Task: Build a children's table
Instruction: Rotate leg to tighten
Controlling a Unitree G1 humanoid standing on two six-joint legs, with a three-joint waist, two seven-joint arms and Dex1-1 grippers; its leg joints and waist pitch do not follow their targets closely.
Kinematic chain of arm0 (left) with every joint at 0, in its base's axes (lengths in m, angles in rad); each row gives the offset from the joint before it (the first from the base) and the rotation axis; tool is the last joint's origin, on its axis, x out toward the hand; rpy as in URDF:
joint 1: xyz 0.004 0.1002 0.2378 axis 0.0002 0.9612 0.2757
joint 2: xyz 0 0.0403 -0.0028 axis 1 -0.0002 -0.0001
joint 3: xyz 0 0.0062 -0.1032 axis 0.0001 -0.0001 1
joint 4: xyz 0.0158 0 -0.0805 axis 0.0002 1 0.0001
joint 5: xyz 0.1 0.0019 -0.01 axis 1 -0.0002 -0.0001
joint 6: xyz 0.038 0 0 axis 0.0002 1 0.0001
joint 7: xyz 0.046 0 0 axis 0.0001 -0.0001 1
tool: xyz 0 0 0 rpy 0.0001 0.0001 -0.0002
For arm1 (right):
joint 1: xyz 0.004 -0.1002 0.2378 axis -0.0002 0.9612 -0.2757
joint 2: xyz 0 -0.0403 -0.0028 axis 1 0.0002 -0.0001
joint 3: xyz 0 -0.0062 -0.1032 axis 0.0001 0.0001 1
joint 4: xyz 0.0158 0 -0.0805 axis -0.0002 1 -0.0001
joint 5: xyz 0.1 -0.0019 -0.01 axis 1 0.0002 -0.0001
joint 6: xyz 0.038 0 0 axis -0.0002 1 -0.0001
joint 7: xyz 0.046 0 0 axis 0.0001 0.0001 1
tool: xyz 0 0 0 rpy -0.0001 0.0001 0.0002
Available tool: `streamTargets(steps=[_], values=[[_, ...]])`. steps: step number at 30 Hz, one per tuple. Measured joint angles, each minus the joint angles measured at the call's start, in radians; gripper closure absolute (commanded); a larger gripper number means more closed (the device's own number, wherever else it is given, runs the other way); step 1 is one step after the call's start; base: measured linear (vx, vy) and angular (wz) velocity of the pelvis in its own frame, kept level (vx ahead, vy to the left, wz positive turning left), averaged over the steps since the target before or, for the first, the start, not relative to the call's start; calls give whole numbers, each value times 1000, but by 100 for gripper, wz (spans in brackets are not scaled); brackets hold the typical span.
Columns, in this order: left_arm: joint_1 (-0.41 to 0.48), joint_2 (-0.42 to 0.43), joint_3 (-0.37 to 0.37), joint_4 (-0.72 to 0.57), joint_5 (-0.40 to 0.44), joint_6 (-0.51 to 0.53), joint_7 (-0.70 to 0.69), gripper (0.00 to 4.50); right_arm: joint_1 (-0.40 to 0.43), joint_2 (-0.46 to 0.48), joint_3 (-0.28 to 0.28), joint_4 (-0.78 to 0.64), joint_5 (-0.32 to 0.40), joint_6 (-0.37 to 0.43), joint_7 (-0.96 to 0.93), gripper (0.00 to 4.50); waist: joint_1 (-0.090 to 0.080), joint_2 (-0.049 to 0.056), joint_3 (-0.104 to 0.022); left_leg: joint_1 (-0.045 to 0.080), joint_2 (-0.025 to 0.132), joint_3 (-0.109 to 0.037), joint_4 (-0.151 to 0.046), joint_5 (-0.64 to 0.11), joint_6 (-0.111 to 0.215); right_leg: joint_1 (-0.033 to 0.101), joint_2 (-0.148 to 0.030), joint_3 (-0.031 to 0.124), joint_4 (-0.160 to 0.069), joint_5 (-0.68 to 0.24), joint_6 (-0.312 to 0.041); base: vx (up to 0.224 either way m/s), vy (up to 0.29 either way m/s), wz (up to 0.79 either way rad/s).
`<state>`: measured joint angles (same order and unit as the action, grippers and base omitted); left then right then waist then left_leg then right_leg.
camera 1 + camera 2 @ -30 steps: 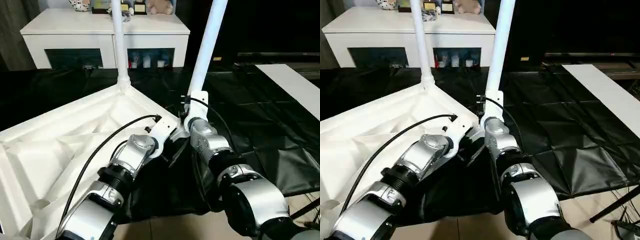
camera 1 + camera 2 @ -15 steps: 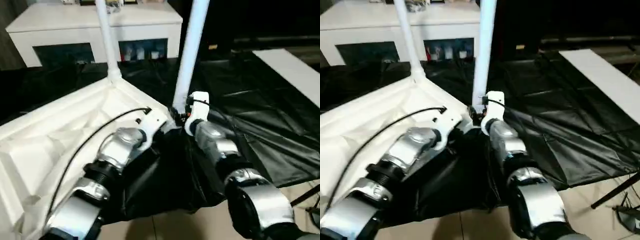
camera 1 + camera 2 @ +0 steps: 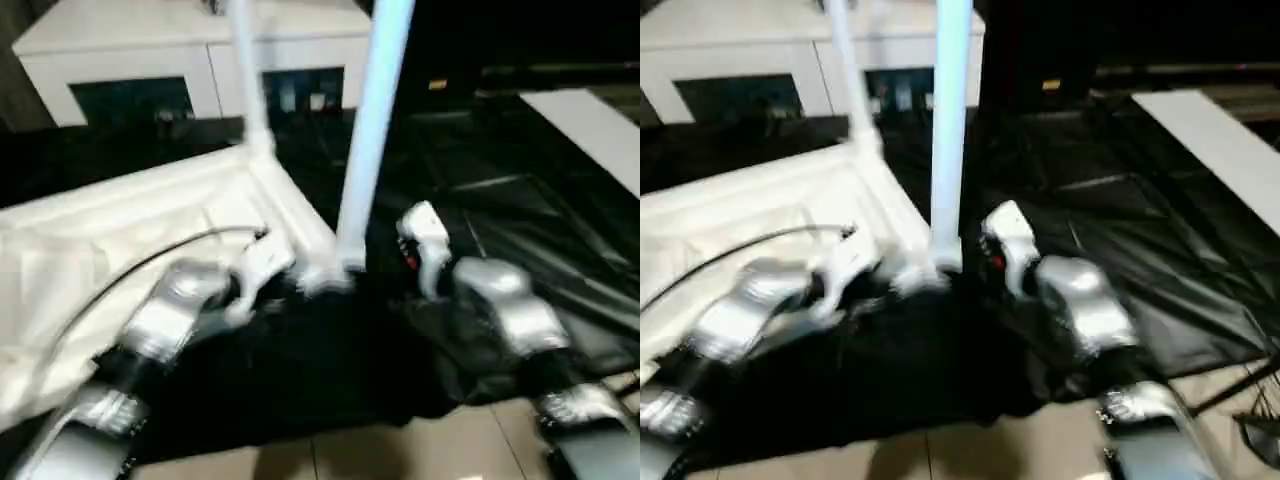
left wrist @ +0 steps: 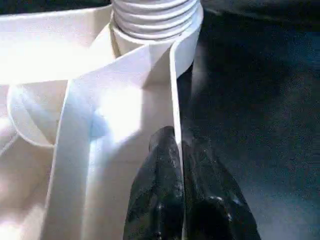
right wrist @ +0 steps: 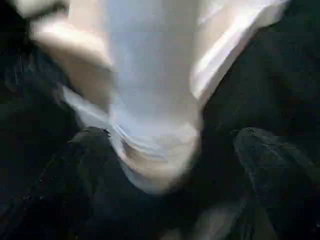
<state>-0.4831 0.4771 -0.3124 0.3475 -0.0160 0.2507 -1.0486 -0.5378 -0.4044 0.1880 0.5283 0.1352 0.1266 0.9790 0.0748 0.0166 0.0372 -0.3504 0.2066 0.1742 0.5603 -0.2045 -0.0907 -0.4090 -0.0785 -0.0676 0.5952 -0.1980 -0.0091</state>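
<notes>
- Head views: the tabletop (image 3: 120, 240) lies underside up on the black sheet (image 3: 520, 210). One leg (image 3: 250, 80) stands in the far corner socket; a second leg (image 3: 370, 130) stands upright at the near corner, its foot just beside the left gripper (image 3: 262, 268). The right gripper (image 3: 420, 240) sits close beside that second leg, apart from it. The white cabinet (image 3: 200, 45) is well beyond the tabletop.
- Judged step: seating the second leg in the near corner socket. Keep the tabletop pinned so the socket cannot turn with the leg.
- Left wrist view: the left fingers (image 4: 160, 200) are pressed together, clamped on the tabletop's thin edge wall, just short of the threaded socket (image 4: 155, 20). Hold this grip; do not let it slide toward the thread.
- Right wrist view: the right fingers (image 5: 270, 160) stand wide apart on either side of the leg's lower end, not touching it. Centre the leg between them before closing, and keep it upright to avoid cross-threading.
</notes>
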Motion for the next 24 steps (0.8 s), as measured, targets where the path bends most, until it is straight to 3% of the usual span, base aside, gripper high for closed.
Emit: streamTargets(steps=[5, 18, 24], values=[[37, 26, -12, -68, -11, 13, -53, 450, 8, -27, 27, -18, -13, -8, 92, 6, 9, -5, 4, 0, 1, 1, 8, 0, 0, 0, 0, 1, 7, 0, 0, 0, 0, 0], [45, 25, -21, -95, -9, 30, -66, 450, -23, 47, 53, 37, -11, -74, 141, 6, 14, -7, 6, 0, 1, 0, 17, 0, 0, -1, 0, 2, 16, 0, 0, 0, 0, 0], [45, 25, -22, -95, -8, 31, -66, 450, -44, 68, 54, 78, -12, -100, 139, 59, 13, -8, 7, 0, 1, -1, 20, 0, 0, -1, 0, 3, 19, 0, 0, 0, 0, 0]])
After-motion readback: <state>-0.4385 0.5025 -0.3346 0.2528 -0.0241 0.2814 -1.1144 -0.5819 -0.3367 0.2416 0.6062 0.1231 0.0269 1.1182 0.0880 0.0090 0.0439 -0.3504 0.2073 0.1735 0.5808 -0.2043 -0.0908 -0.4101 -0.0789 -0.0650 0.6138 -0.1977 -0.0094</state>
